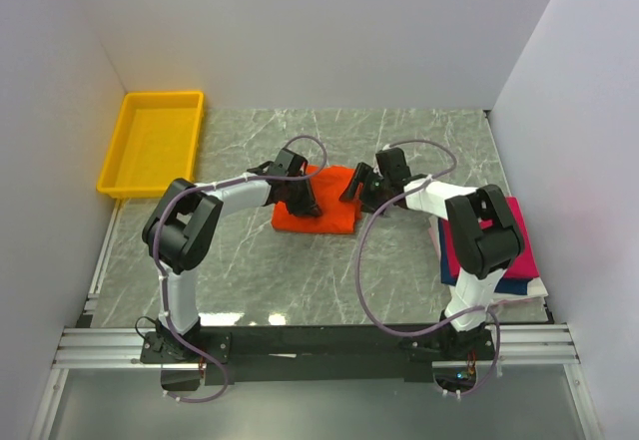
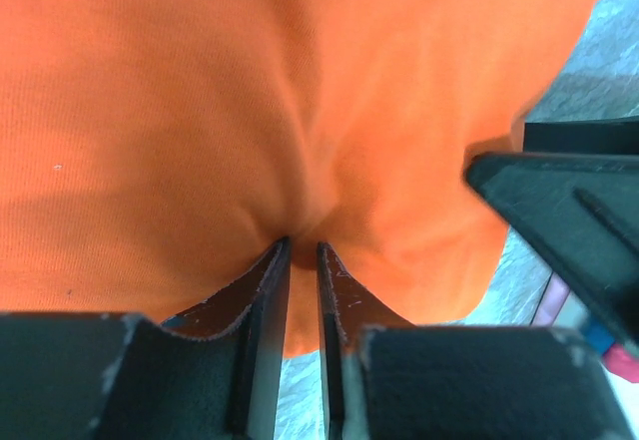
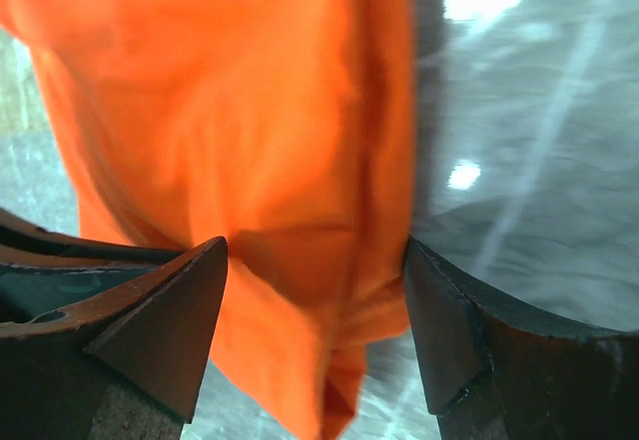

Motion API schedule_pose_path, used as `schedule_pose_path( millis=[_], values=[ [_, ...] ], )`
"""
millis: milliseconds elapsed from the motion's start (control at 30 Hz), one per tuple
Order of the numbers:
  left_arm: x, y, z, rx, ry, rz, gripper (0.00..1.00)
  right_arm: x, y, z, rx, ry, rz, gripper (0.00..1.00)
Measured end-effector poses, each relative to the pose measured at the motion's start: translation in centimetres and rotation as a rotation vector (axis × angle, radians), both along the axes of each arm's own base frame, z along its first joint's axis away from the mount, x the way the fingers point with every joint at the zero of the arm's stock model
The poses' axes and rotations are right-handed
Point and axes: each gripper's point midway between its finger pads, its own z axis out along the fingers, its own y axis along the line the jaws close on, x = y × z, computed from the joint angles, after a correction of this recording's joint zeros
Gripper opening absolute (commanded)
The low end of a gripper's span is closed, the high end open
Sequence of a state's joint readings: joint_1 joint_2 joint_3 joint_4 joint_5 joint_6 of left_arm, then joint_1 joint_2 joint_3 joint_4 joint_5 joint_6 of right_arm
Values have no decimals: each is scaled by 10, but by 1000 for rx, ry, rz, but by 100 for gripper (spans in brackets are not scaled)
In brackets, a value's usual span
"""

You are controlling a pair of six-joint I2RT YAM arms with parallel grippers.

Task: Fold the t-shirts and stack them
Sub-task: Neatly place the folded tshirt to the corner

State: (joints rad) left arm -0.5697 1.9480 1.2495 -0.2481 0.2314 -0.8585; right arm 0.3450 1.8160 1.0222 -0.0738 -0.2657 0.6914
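A bright orange t-shirt (image 1: 329, 219), folded into a small rectangle, lies mid-table. My left gripper (image 1: 303, 199) is over its left part. In the left wrist view its jaws (image 2: 303, 245) stand narrow, pinching a pucker of orange cloth (image 2: 200, 111). My right gripper (image 1: 357, 189) sits at the shirt's right edge. In the right wrist view it (image 3: 312, 255) is open wide, straddling the folded orange edge (image 3: 250, 141). A stack of magenta-pink (image 1: 524, 250), navy (image 1: 514, 286) and white t-shirts lies at the far right, partly hidden by the right arm.
A yellow plastic tray (image 1: 155, 146) stands at the back left corner. White walls close in the grey marble table (image 1: 250, 270) on three sides. The right gripper's black body (image 2: 569, 211) shows close by in the left wrist view.
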Motion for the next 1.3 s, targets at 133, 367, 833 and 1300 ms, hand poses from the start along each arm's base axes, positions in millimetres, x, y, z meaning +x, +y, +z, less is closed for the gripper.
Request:
schedule_pose_path(
  millis=[133,367,833,1300],
  values=[
    [0,0,0,-1,0,0,22,-1,18,1,37,-9,18,77],
    [0,-1,-2,-7,5,-4,21,-1,36,-4,88,13,-10,25],
    [-4,6,70,-59,-94,-3,23,-4,11,-12,-55,78,-183,0],
    [-1,26,127,-110,-195,18,23,20,-105,48,-462,114,-571,0]
  ],
)
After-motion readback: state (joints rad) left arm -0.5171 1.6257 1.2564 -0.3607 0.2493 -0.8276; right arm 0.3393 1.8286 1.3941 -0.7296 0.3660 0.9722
